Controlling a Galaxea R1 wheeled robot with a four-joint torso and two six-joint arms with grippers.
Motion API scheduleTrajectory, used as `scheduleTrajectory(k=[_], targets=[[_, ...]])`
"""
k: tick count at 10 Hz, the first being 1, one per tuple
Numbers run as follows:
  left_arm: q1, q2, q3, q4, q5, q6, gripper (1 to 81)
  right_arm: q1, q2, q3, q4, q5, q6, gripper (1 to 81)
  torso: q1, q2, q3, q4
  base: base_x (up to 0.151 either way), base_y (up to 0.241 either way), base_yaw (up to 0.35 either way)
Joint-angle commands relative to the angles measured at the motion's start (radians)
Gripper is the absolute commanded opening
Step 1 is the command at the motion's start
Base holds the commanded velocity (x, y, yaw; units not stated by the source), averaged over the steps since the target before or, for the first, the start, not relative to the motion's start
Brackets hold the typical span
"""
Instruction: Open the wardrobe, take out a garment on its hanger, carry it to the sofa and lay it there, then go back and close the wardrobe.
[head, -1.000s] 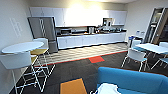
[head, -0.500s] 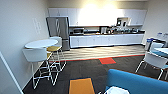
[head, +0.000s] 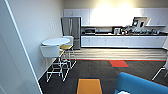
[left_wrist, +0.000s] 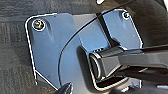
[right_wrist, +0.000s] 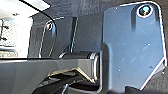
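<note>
The bright blue sofa (head: 140, 85) shows by a corner at the lower right of the head view, close in front of me. A small white patch (head: 123, 92) lies at the picture's bottom edge against the sofa; I cannot tell what it is. Both wrist views look down past the robot's own dark plates onto dark carpet (left_wrist: 12, 62).
A tall white panel or wall (head: 15, 62) rises close on the left. Beyond it stand a round white table (head: 55, 41) with white wire-legged chairs (head: 51, 51), a steel fridge (head: 71, 28) and a long kitchen counter (head: 120, 40). Another white chair's legs (head: 161, 72) show at the right edge.
The camera has turned left: the table, fridge and sofa have all slid rightward in the picture, and the white surface on the left has grown larger.
</note>
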Motion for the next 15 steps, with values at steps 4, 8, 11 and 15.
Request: scheduleTrajectory(k=[4,8,11,15], targets=[[-0.053,-0.003,-0.052,-0.003,0.057,0.0,81.1,0.031,0.002,-0.07,-0.014,-0.04,0.004,81.1,0.001,0.0,0.0,0.0,0.0,0.0,0.344],[-0.054,-0.004,-0.054,0.0,0.063,0.0,81.1,0.025,-0.001,-0.138,-0.012,-0.031,0.004,81.1,0.001,0.0,0.0,0.0,0.0,0.0,0.344],[-0.05,0.002,-0.054,0.003,0.068,0.001,81.1,0.018,-0.008,-0.141,-0.011,-0.029,0.006,81.1,0.001,0.0,0.0,0.0,0.0,0.0,0.344],[-0.056,0.043,-0.054,0.013,0.128,0.003,81.1,0.021,-0.003,-0.135,-0.012,-0.037,0.006,81.1,0.001,0.0,0.0,0.0,0.0,0.0,0.344]])
